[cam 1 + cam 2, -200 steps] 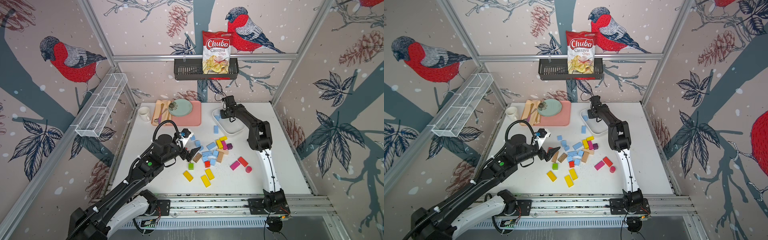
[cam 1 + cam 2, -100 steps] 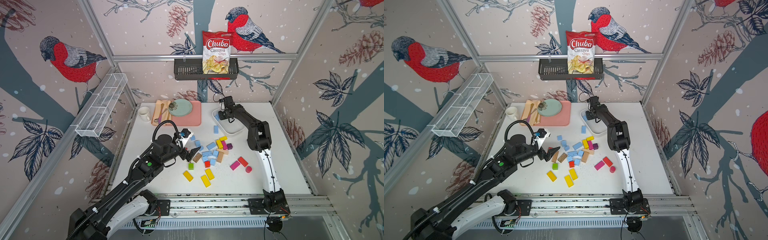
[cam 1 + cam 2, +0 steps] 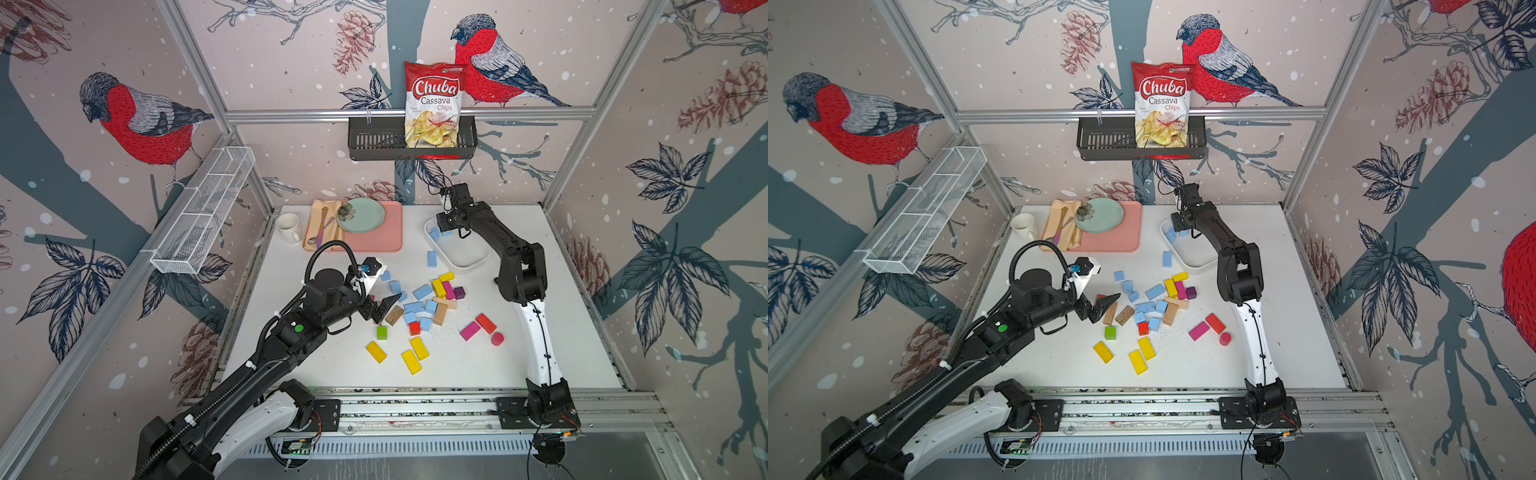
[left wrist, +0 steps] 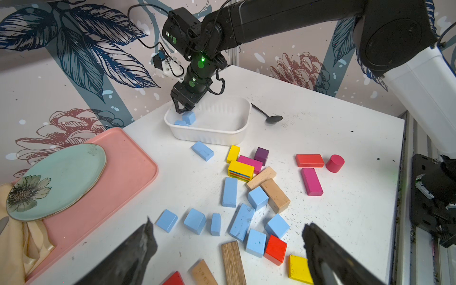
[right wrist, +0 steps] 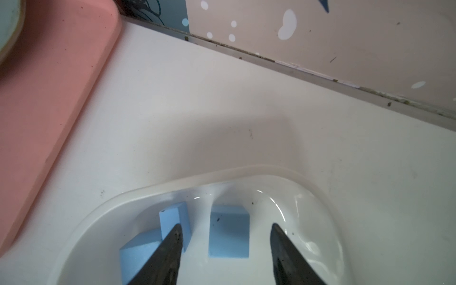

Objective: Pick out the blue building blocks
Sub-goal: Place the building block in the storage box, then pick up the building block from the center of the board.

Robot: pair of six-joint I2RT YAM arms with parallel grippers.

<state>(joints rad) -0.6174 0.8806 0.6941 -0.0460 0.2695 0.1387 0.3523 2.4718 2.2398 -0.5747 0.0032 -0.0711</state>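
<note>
Change since a second ago is at the right gripper (image 5: 225,225): its jaws were nearly together over the shallow white plastic tray (image 3: 461,254) then, and now they stand apart, holding nothing. A sky-blue wooden cube (image 5: 228,234) lies on the tray floor between the fingers, with a gap on either side. The arm itself has barely shifted; in both top views it hangs over the tray's far corner, upper centre of the frame. My left gripper (image 4: 229,224) has not moved. Its jaws are wide apart and empty, at the left edge of the block pile in the centre of the frame.

The matte sky-blue wooden building blocks are cubes and short bars with plain flat faces, some speckled with dark grit. Three are in the tray: the cube and two more (image 5: 175,219) just beside it, touching each other. Nine lie on the white desk (image 3: 540,270) by my count in the left wrist view. One bar (image 3: 432,259) is alone just beside the tray, and the others (image 3: 417,308) are mixed among yellow, magenta, red, purple and plain wooden blocks.
</note>
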